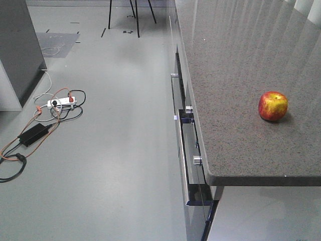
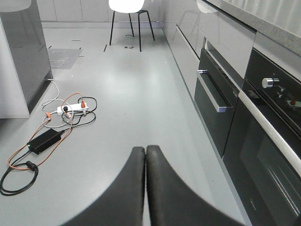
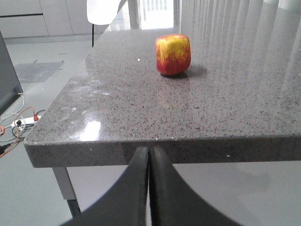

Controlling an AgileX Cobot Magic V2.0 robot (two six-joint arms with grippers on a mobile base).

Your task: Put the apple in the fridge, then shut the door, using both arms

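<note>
The red and yellow apple [image 1: 273,106] stands on the grey speckled counter [image 1: 235,75], near its right side and apart from both grippers. In the right wrist view the apple [image 3: 173,54] is straight ahead on the counter [image 3: 141,113]. My right gripper [image 3: 150,149] is shut and empty, its tips higher than the counter's front edge. My left gripper [image 2: 146,149] is shut and empty, hanging over the bare floor. A corner of the dark grey fridge [image 1: 17,45] shows at the far left, also in the left wrist view [image 2: 26,52]. Its door cannot be made out.
Cables with a white power strip [image 1: 60,103] and a black adapter [image 1: 32,134] lie on the floor near the fridge. Dark oven fronts with a bar handle [image 2: 214,96] and knobs [image 1: 189,109] line the counter's side. A white chair [image 2: 126,4] stands at the back.
</note>
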